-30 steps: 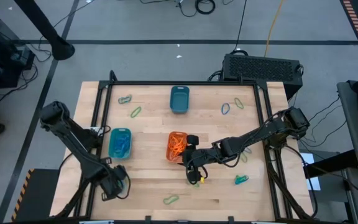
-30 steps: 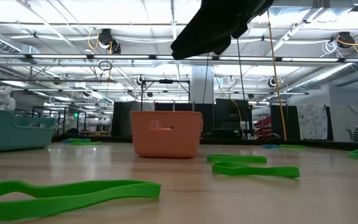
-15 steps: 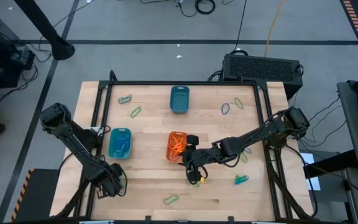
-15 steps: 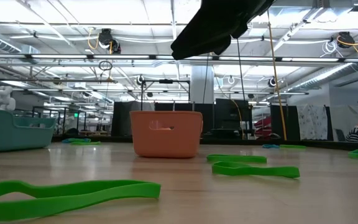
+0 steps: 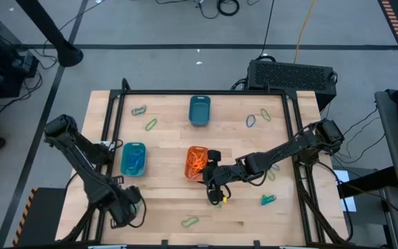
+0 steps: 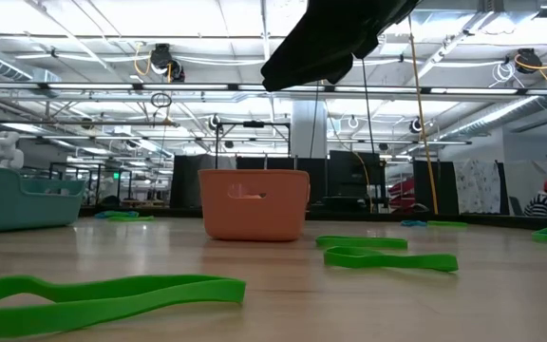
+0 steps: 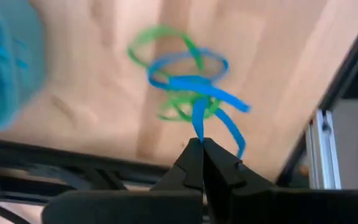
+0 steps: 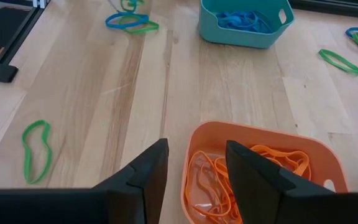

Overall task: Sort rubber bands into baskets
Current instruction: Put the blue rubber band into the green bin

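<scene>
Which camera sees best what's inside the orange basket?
The right wrist view: it looks down into the orange basket at its orange bands. The high view shows them tiny; the low view shows only its side wall; the left wrist view misses it.

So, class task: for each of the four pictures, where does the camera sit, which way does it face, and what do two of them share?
High view: overhead, facing straight down on the table; both arms show.
Low view: at table-top height, facing level across to the orange basket; an arm hangs overhead.
Left wrist view: on the left arm, facing blue and green rubber bands past the shut left gripper.
Right wrist view: on the right arm, facing the orange basket past the open right gripper.
Shared: high, low and right wrist views all show the orange basket.
</scene>
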